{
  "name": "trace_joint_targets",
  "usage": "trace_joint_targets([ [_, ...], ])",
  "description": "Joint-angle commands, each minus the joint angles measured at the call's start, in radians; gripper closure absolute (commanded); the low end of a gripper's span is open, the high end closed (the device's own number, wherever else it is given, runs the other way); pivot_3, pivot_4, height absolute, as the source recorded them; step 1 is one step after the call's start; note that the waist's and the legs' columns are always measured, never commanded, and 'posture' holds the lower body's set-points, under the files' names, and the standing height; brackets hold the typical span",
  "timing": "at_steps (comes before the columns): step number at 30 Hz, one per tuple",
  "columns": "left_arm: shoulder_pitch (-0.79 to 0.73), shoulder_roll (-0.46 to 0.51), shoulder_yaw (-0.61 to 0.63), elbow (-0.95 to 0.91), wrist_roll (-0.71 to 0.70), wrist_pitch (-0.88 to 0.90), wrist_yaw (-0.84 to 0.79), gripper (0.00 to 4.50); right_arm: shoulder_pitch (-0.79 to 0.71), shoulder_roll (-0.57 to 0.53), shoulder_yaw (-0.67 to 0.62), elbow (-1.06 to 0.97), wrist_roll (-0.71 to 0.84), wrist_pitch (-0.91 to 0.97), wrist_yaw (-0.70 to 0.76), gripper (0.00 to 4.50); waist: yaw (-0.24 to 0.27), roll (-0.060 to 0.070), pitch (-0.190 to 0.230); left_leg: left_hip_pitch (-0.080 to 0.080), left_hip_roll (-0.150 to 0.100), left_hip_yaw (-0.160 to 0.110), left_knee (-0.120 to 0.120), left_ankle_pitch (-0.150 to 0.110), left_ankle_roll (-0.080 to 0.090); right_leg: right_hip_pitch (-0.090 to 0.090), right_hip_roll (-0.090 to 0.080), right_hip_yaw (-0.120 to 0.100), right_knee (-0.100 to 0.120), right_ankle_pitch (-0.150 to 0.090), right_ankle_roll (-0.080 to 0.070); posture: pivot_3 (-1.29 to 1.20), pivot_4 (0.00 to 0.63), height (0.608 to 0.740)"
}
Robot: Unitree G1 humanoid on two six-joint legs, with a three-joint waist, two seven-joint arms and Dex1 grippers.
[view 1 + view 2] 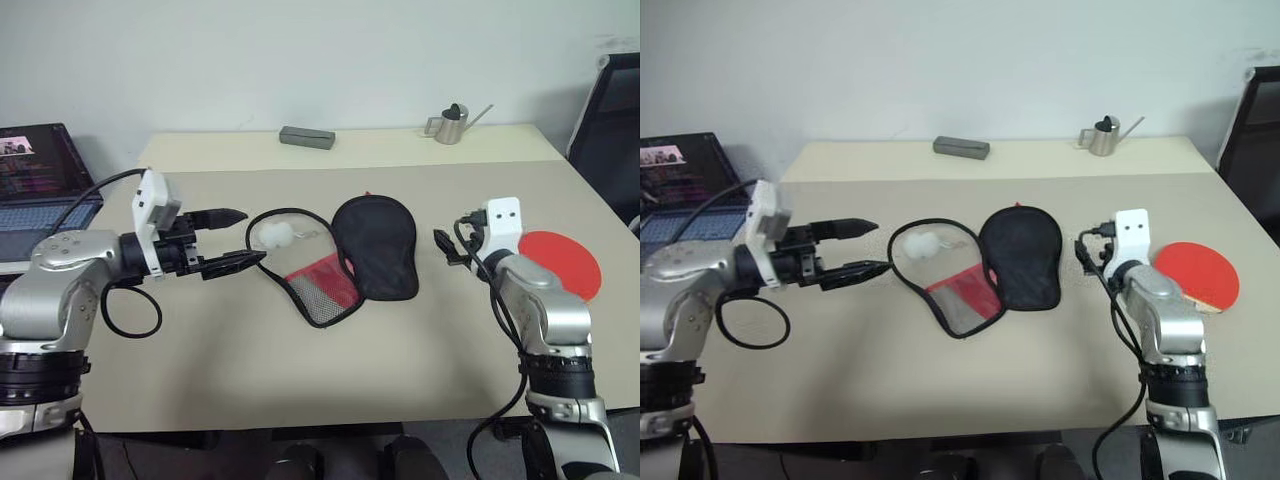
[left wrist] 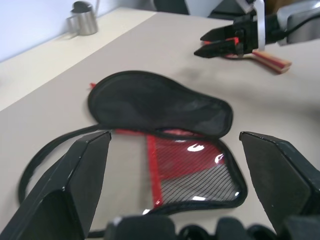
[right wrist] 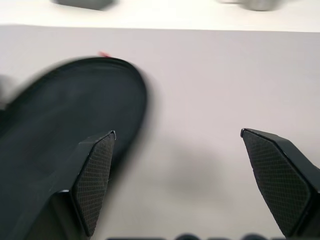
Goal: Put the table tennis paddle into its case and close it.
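while unzipped, case [image 1: 372,245] between grippers

Even, soft indoor light falls on the counter [image 1: 300,380], bright without harsh contrast. Shadows are faint: a thin one hugs the case [image 1: 375,245], another sits under the grey block [image 1: 306,137] behind it. In the left wrist view small white glints mark the case's mesh pocket [image 2: 200,172], and both near fingers [image 2: 75,185] are fairly sharp. The right wrist view is smeared; the case [image 3: 65,130] there has blurred edges, though the fingers [image 3: 92,182] look sharp.
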Motion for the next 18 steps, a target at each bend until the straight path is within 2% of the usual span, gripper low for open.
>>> trace_joint_targets([
  [1, -0.043, -0.014, -0.02, -0.002, -0.018, -0.006, -0.027, 0.0, 0.07, -0.011, -0.061, -0.124, -0.031, 0.014, -0.07, 0.11, 0.0, 0.0, 0.0, 0.0, 0.0, 0.0, 0.0, 0.0, 0.0, 0.0, 0.0, 0.0, 0.0, 0.0, 0.0, 0.0, 0.15, 0.74],
  [8, -0.111, -0.05, -0.099, -0.006, -0.023, 0.0, -0.095, 0.0, 0.206, 0.03, -0.169, -0.253, -0.065, 0.032, -0.198, 0.11, -0.002, 0.0, 0.0, 0.0, 0.0, 0.0, 0.0, 0.0, 0.0, 0.0, 0.001, 0.0, 0.0, 0.0, 0.0, 0.0, 0.15, 0.74],
  [18, -0.323, -0.145, -0.243, 0.129, 0.036, -0.039, -0.221, 0.0, 0.244, 0.059, -0.266, -0.243, -0.045, 0.112, -0.243, 0.11, -0.002, 0.0, 0.0, 0.001, 0.001, 0.001, 0.0, 0.0, 0.0, 0.002, 0.002, 0.0, 0.001, 0.0, 0.0, 0.0, 0.15, 0.74],
])
